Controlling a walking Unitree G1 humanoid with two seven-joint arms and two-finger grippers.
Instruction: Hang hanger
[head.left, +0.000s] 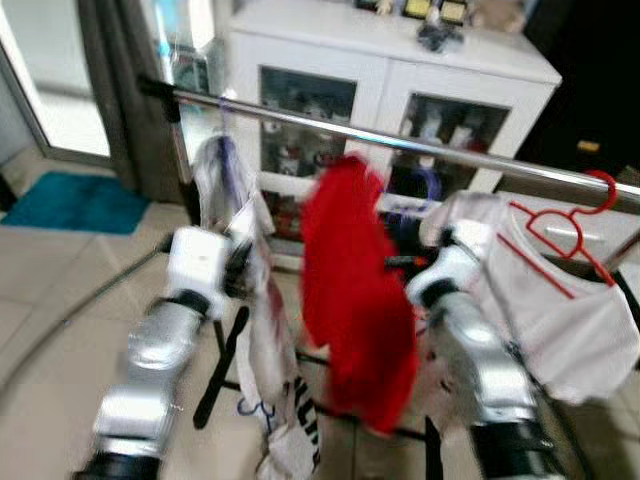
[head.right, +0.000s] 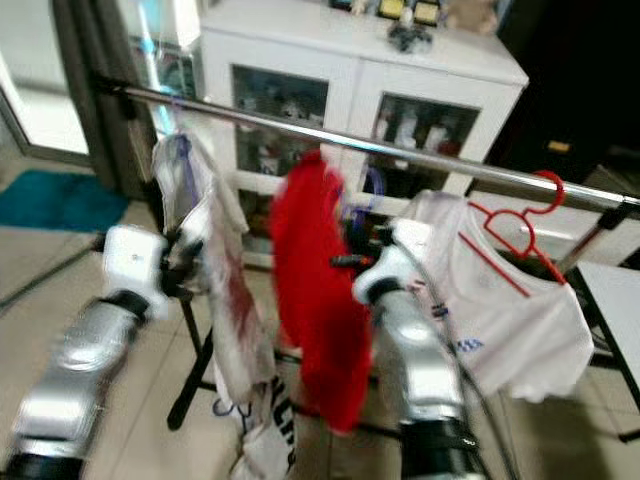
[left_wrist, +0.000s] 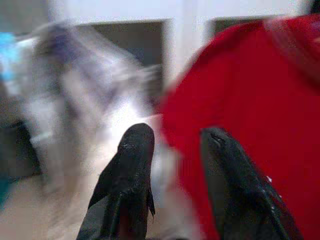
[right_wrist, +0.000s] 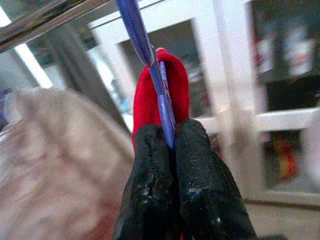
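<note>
A thin, stiff blue plastic hanger (right_wrist: 159, 80) carrying a soft red garment (head.left: 355, 290) is pinched by the right pincer (right_wrist: 170, 145) below the steel rail (head.left: 420, 143); the left pincer (left_wrist: 175, 175) is held open.

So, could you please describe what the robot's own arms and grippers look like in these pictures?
Both arms are glossy silver, built of rounded segments. The left arm has a boxy white wrist block behind a dark joint band; the right arm ends in a rounded white wrist and has a black band lower down. The left gripper and the right gripper each have two long, matte black fingers with rounded tips.
</note>
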